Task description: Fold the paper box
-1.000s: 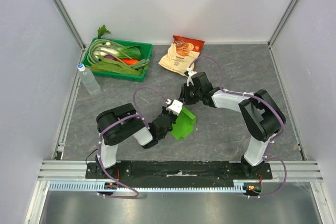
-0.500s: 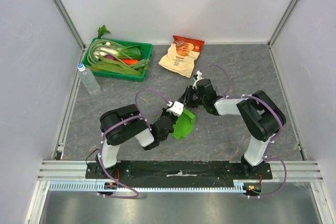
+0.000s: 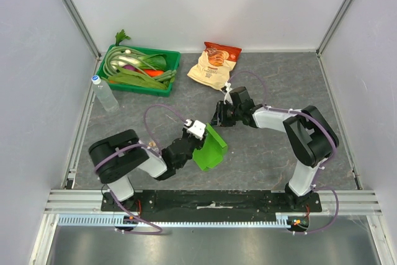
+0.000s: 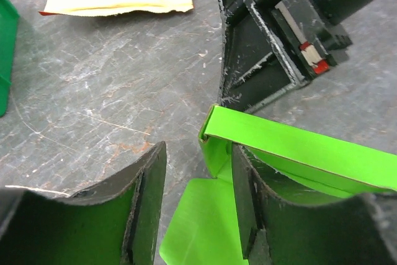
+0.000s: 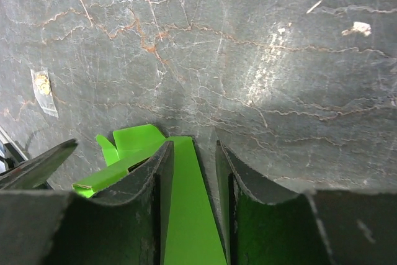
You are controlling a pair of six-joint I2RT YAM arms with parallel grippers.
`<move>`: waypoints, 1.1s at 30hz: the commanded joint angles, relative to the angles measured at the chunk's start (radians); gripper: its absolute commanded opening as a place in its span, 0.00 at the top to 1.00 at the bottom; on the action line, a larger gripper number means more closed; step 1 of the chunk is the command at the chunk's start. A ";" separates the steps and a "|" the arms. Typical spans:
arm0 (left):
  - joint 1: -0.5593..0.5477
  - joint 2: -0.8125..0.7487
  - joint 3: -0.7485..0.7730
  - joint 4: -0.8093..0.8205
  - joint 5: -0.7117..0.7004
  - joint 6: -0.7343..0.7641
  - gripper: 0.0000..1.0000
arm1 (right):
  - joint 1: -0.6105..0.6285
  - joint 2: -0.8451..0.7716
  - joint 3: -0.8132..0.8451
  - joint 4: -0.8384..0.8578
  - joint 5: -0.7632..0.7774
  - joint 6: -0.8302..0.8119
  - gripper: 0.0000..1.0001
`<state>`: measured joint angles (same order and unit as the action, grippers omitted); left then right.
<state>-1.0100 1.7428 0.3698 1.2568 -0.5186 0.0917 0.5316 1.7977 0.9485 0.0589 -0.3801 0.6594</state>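
Folding is under way on the grey table [image 3: 279, 72], where both arms meet a little nearer its near edge than its centre. The green tray [image 3: 139, 89] of vegetables sits at the far left corner and the snack bag [image 3: 214, 63] by the far edge, both well apart from the work.

The paper box [image 3: 211, 151] lies between the arms, only part-formed: one wall stands up along a crease while other panels lie open and slanted.

The left gripper [image 4: 198, 149] is released. Its fingers [image 4: 149, 203] stand clearly apart, with the box's raised corner in the gap and one finger reaching inside the wall, pressing nothing.

The right gripper [image 5: 193, 147] hangs over the box's far edge, its jaws parted only a little. A green panel shows face-on through the gap, and I cannot tell whether it is pinched or merely lies beneath.

This looks like an early-to-middle step: raising and setting the side walls, with the flaps not yet tucked. Next, the left gripper probably needs to close on the upright wall near its corner or push it along the crease. The right one would hold the far edge down so the thin card does not slide or spring back.
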 commanded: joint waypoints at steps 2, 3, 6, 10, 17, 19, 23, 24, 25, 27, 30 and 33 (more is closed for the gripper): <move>0.002 -0.178 -0.055 -0.134 0.084 -0.161 0.48 | -0.016 -0.052 0.064 -0.089 -0.006 -0.079 0.59; 0.002 -0.192 -0.060 -0.186 0.088 -0.179 0.48 | -0.019 -0.054 0.071 -0.099 -0.006 -0.089 0.58; 0.004 -0.232 -0.080 -0.253 0.100 -0.245 0.52 | -0.018 -0.067 0.081 -0.137 0.004 -0.119 0.58; 0.007 -0.262 -0.078 -0.330 0.104 -0.302 0.55 | -0.019 -0.103 0.064 -0.186 0.053 -0.153 0.57; 0.030 -0.435 -0.052 -0.707 0.083 -0.526 0.53 | 0.002 -0.237 0.055 -0.361 0.328 -0.320 0.36; 0.060 -0.533 -0.049 -0.868 0.103 -0.619 0.52 | 0.021 -0.294 0.059 -0.430 0.374 -0.374 0.31; 0.128 -0.719 -0.048 -1.087 0.208 -0.714 0.50 | 0.148 -0.411 0.032 -0.446 0.330 -0.438 0.12; 0.143 -0.765 -0.049 -1.117 0.268 -0.736 0.50 | 0.163 -0.441 0.026 -0.446 0.325 -0.443 0.10; 0.172 -0.840 -0.055 -1.149 0.297 -0.748 0.49 | 0.172 -0.452 0.026 -0.449 0.301 -0.446 0.09; 0.197 -0.922 -0.055 -1.250 0.365 -0.794 0.44 | 0.185 -0.457 0.019 -0.432 0.227 -0.440 0.07; 0.220 -1.055 -0.054 -1.365 0.452 -0.823 0.42 | 0.196 -0.413 0.048 -0.433 0.173 -0.442 0.02; 0.221 -1.163 -0.039 -1.448 0.506 -0.843 0.41 | 0.197 -0.371 0.079 -0.439 0.165 -0.455 0.02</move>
<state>-0.7944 0.6907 0.3008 0.0071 -0.1589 -0.6579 0.7292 1.3724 0.9878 -0.3599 -0.1677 0.2390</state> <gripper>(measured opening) 0.586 0.979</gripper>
